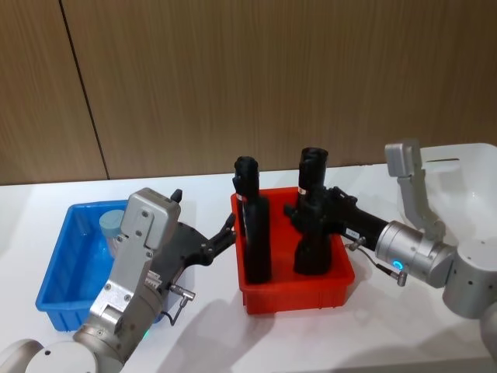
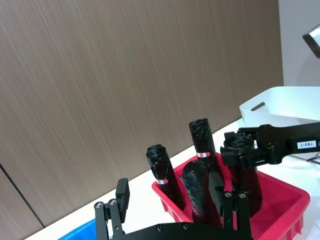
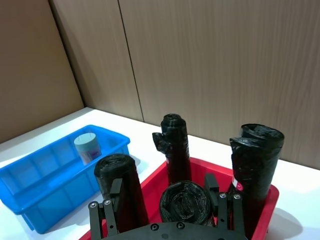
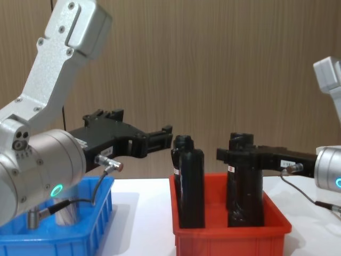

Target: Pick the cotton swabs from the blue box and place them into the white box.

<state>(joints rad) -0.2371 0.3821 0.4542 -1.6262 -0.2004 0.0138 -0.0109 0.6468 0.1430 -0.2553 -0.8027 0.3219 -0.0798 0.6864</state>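
Observation:
One tub of cotton swabs point(image 1: 112, 224) with a pale lid stands at the far end of the blue box point(image 1: 58, 264) on the left, and it appears again as the tub point(image 3: 87, 147) in the blue box point(image 3: 30, 200) in the right wrist view. My left gripper point(image 1: 204, 209) hovers open between the blue box and the red bin, holding nothing. My right gripper point(image 1: 299, 208) reaches over the red bin, open, with its fingers either side of the top of a black plastic-bag roll point(image 3: 185, 200). The white box point(image 1: 466, 167) sits at the far right behind the right arm.
A red bin point(image 1: 295, 295) in the middle holds several tall rolls of black plastic bags. It stands between the blue box and the white box point(image 2: 280, 100). A wooden wall rises behind the white table.

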